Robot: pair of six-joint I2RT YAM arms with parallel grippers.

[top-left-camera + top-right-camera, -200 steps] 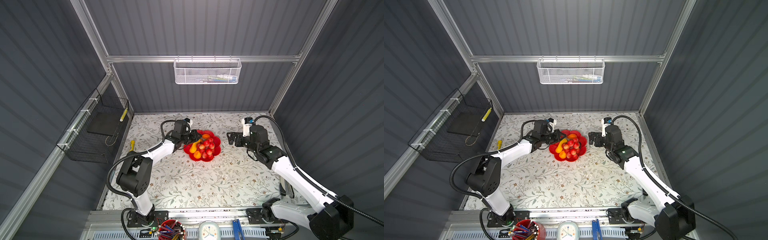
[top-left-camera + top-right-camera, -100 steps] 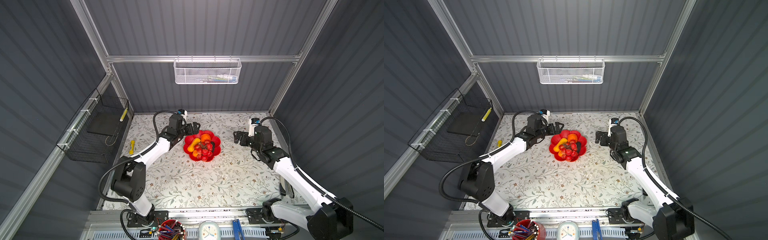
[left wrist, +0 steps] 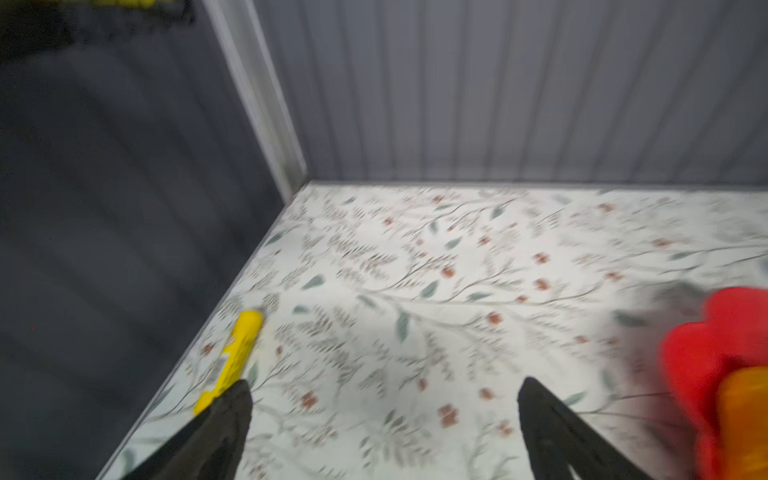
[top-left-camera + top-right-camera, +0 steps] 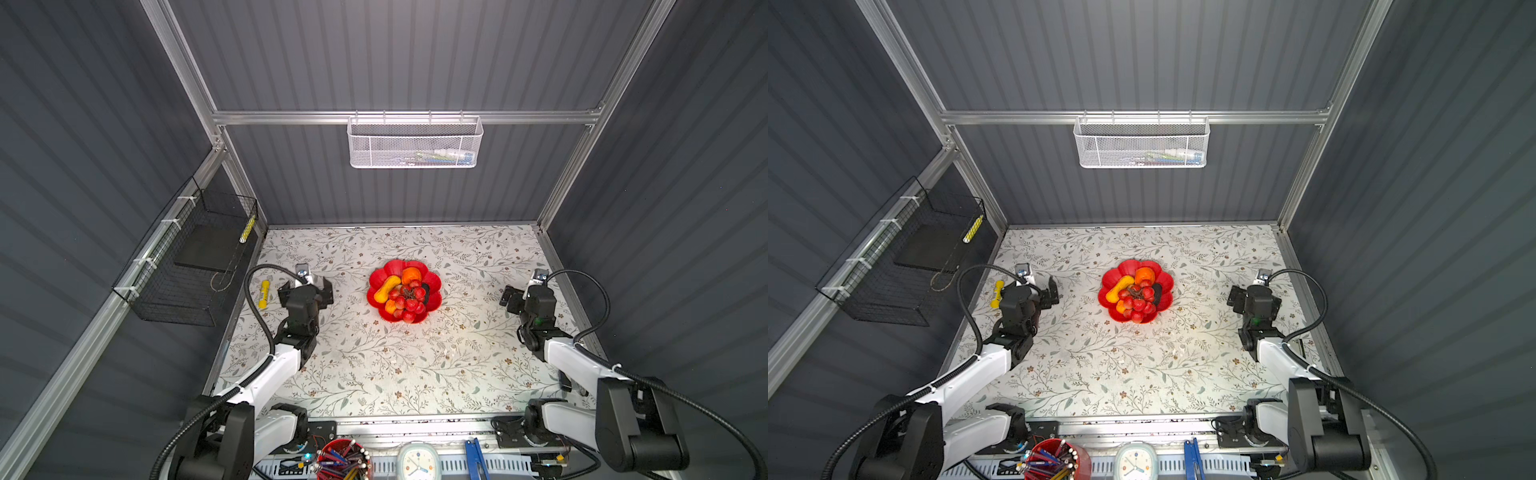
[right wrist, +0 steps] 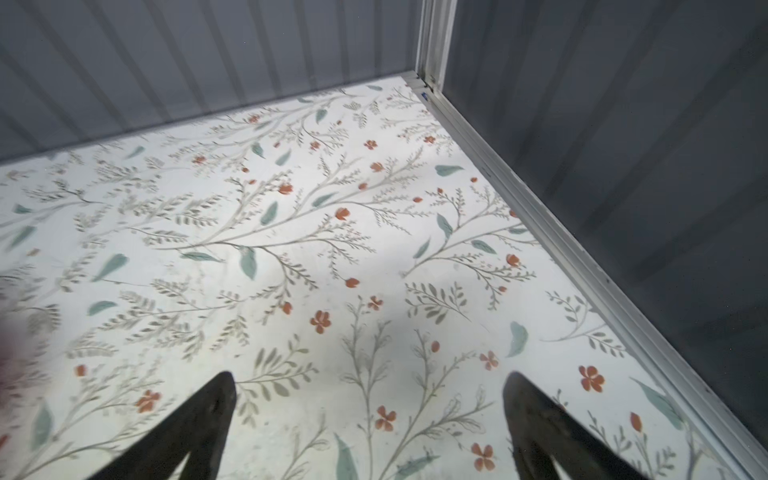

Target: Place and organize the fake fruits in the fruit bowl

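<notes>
My left tool point(image 4: 308, 287) and right tool point(image 4: 513, 300) gape empty. The fake fruits point(image 4: 404, 297) lie heaped in the fruit bowl point(image 4: 434, 284) between them; likely light, stiff, slippery plastic, best pinched across the middle.

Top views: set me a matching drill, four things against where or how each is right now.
Things
1. yellow oblong fruit
2. yellow tube
3. left gripper
4. white mesh basket

Places or states
a. hanging from the rail on the back wall
b. lying on the table near its left edge
c. inside the fruit bowl
d. open, holding nothing, clear of the bowl

Pairs: 1-c, 2-b, 3-d, 4-a
</notes>
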